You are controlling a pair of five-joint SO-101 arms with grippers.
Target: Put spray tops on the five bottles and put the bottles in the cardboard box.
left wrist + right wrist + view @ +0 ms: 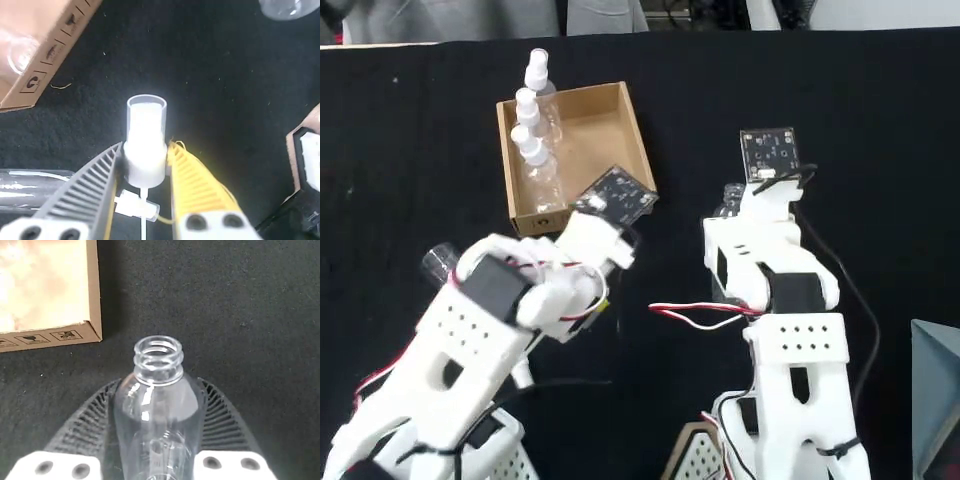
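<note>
My left gripper is shut on a white spray top with a clear cap, held above the black cloth near a corner of the cardboard box. My right gripper is shut on a clear bottle whose neck is open, close to the cardboard box. In the high view the cardboard box sits at the back, with three capped bottles standing along its left wall. The left arm and right arm stand in front of it.
A loose clear bottle lies on the cloth beside the left arm, partly hidden by it, and the same bottle lies next to my left fingers. A grey object stands at the right edge.
</note>
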